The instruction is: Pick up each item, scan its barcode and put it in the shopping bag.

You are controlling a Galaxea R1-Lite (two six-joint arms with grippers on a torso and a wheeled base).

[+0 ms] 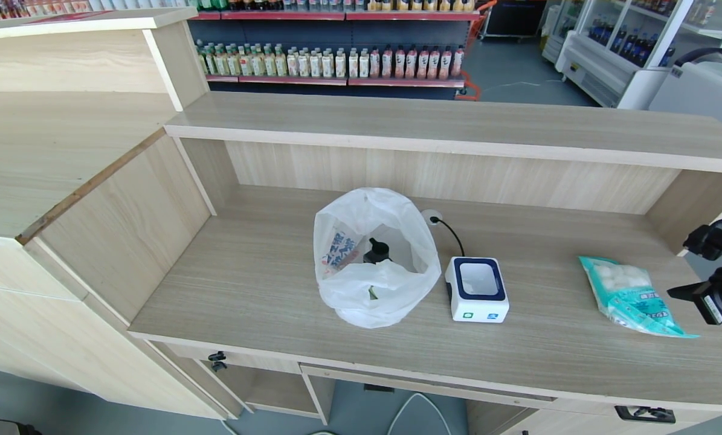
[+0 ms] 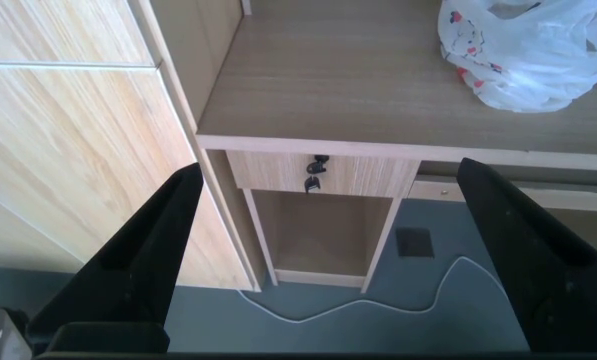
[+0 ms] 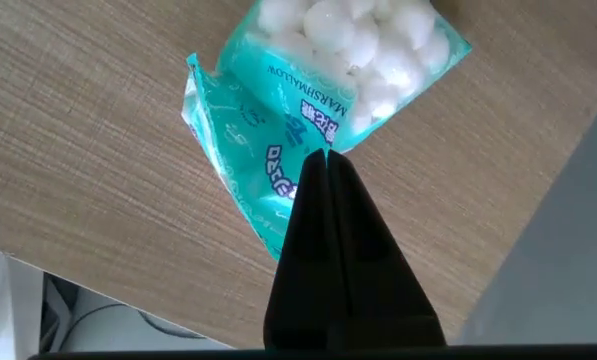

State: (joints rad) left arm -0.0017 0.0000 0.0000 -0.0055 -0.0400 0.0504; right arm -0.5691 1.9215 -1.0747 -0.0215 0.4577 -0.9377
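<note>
A white plastic shopping bag (image 1: 376, 260) stands open mid-counter, holding a printed packet (image 1: 338, 251) and a dark-capped bottle (image 1: 377, 249). Right of it sits the white barcode scanner (image 1: 477, 289) with a blue-framed window. A teal marshmallow packet (image 1: 629, 295) lies flat at the counter's right end. My right gripper (image 1: 678, 293) hovers at the packet's right edge; in the right wrist view its fingers (image 3: 326, 155) are shut together just above the packet (image 3: 308, 90), holding nothing. My left gripper (image 2: 330, 168) is open, low in front of the counter's left end, with the bag (image 2: 528, 50) farther off.
The wooden counter (image 1: 276, 290) has a raised back shelf (image 1: 445, 127) and side walls. A black cable (image 1: 451, 232) runs from the scanner to the back. A drawer with keys (image 2: 316, 175) sits under the counter's left end. A tall cabinet (image 1: 46, 151) stands at left.
</note>
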